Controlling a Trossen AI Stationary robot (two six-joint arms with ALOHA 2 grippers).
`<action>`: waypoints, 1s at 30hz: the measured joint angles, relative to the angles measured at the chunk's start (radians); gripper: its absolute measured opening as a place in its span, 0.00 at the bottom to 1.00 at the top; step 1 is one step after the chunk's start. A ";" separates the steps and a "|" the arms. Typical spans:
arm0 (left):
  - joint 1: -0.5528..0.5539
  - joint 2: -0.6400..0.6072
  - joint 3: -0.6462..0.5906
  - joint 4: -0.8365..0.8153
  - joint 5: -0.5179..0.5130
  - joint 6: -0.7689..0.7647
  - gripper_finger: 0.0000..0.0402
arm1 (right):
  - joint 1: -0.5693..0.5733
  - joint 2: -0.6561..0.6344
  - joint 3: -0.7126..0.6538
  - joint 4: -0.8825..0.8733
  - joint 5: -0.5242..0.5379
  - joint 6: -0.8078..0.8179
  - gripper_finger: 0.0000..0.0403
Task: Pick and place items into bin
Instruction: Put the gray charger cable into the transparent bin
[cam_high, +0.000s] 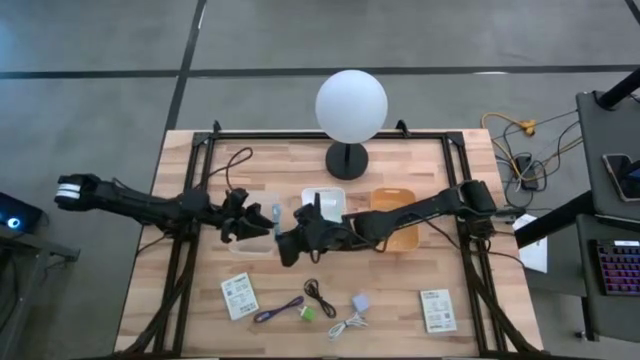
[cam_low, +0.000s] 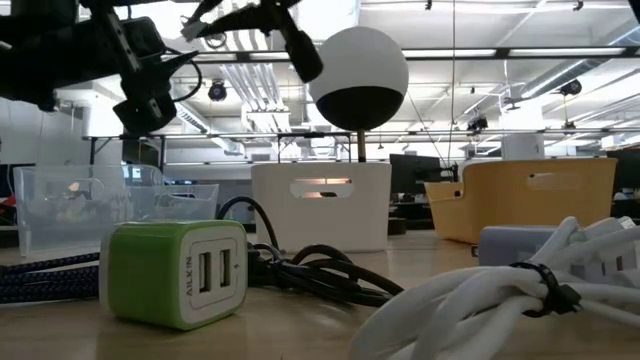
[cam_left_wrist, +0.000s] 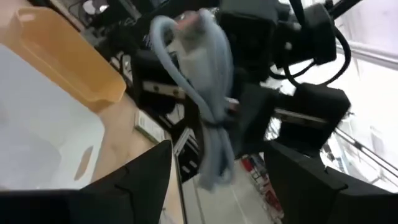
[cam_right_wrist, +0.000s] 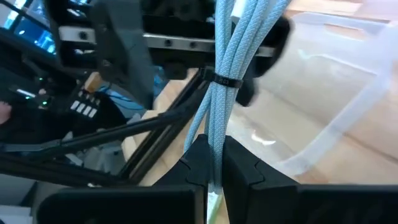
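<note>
Low view first: green charger cube (cam_low: 175, 272) sitting closest on the table (cam_high: 400, 300), with a black cable (cam_low: 310, 270) coiled just behind it and a bundled white cable (cam_low: 500, 300) off to the side. Further back, a row of three bins: clear bin (cam_low: 90, 205), white bin (cam_low: 320, 205), orange bin (cam_low: 520, 200), then a globe lamp (cam_low: 358, 65) behind them.

From the high view, near edge also showing two white packets (cam_high: 239, 296) (cam_high: 438, 310), a purple cable (cam_high: 278, 311) and a grey-blue adapter (cam_high: 360, 301).

Mid-table, above the clear bin's edge: right gripper (cam_right_wrist: 212, 163) pinched tight on a light blue cable bundle (cam_right_wrist: 233, 56), dangling it upright. Left gripper (cam_left_wrist: 217, 168) right beside it, fingers spread wide either side of the same bundle, not gripping anything.
</note>
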 joint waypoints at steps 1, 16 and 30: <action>0.000 0.019 0.000 0.027 -0.001 0.000 0.60 | -0.001 0.005 0.014 0.001 -0.008 -0.001 0.03; 0.000 0.208 0.073 0.191 -0.003 0.046 0.43 | -0.009 0.023 0.035 -0.030 -0.030 0.016 0.03; 0.002 0.179 0.055 0.095 0.006 0.080 0.04 | 0.011 0.021 0.052 -0.160 -0.116 0.064 0.15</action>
